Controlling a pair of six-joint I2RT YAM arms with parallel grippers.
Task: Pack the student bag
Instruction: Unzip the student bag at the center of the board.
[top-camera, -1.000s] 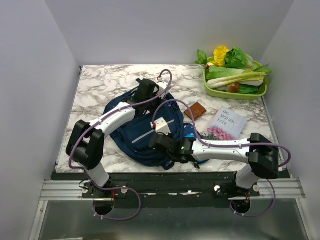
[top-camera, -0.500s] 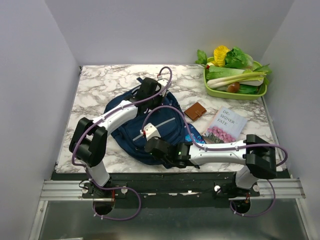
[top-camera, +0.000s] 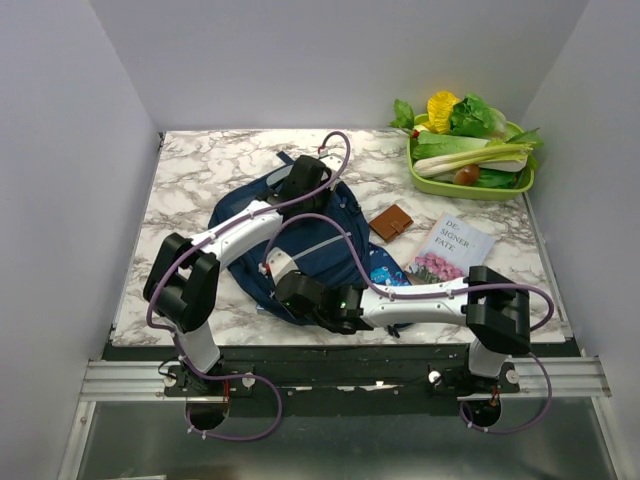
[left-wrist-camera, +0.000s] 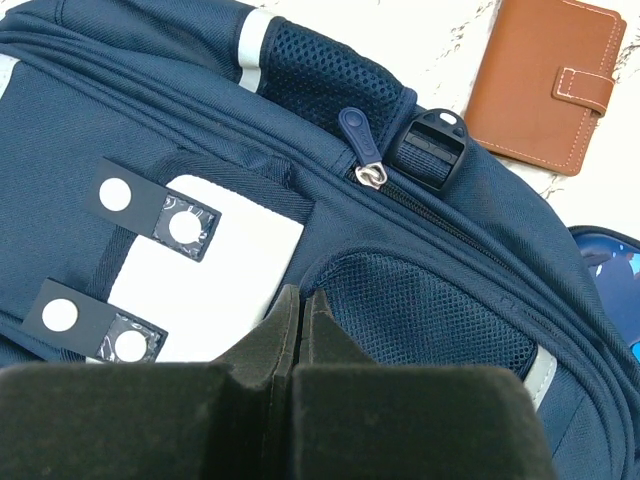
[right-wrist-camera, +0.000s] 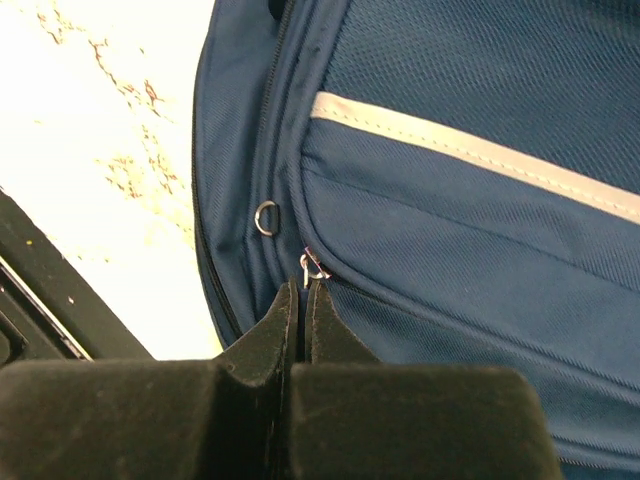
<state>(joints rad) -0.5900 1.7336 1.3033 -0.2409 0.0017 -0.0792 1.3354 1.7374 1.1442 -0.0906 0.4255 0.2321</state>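
The student bag (top-camera: 325, 255) lies flat on the marble table (top-camera: 200, 170), in front of both arm bases. At the bag's near-left edge the right gripper (right-wrist-camera: 300, 300) has its jaws closed, tips right against a small metal zip slider (right-wrist-camera: 312, 268), just beside a loose metal ring (right-wrist-camera: 266, 217). Toward the bag's far end the left gripper (left-wrist-camera: 300, 310), jaws also pressed together, sits over a light grey patch (left-wrist-camera: 230, 290) and holds nothing visible.

The step in hand looks like working the main zip, with nothing packed yet. The next move probably calls for drawing the slider along its track while the other arm steadies the fabric.

Just right of the bag lie a brown wallet (top-camera: 390, 222) and a blue pencil case (top-camera: 385, 270), then a book (top-camera: 452, 247).

The fingertips hide whether a pull tab is pinched. It is also unclear whether the left tips touch the fabric, and the right arm covers the bag's near edge.
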